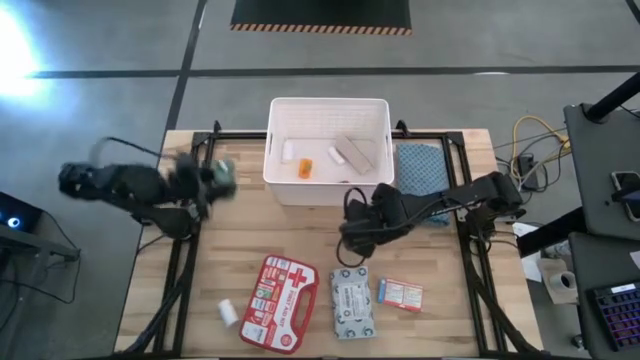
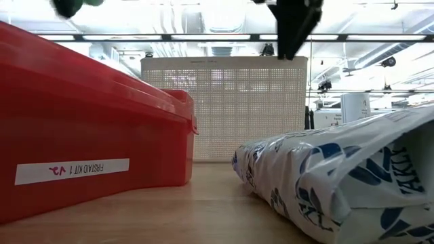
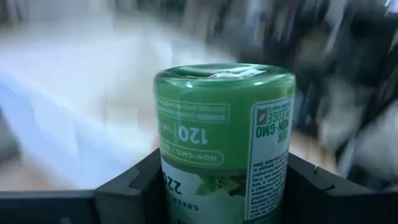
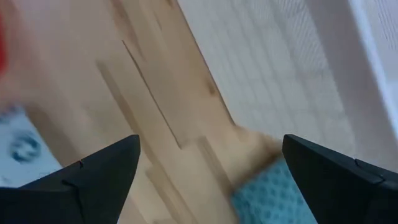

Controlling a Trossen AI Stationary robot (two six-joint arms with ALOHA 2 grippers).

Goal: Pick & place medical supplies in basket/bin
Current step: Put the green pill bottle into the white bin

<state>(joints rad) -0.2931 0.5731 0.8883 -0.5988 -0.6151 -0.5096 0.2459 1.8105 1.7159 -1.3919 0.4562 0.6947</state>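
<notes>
Table [image 1: 320,255]: wooden, supplies spread along the near edge. White bin [image 1: 327,148] set at the far middle, a few small items seen inside. Red first-aid case [image 1: 279,302] and wipes pack [image 1: 352,302] lie apart. Green bottle [image 3: 224,140] clamped by left gripper [image 1: 218,178], left of the bin. Right gripper [image 4: 208,171] spread wide, empty, held above the table.

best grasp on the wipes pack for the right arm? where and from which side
Probably from straight above, pinching across its short width near the middle. The wipes pack lies flat on the table, long axis running away from the basket, with gaps either side toward the first-aid case and small box. The right pincer, open, hovers above nearby.
</notes>
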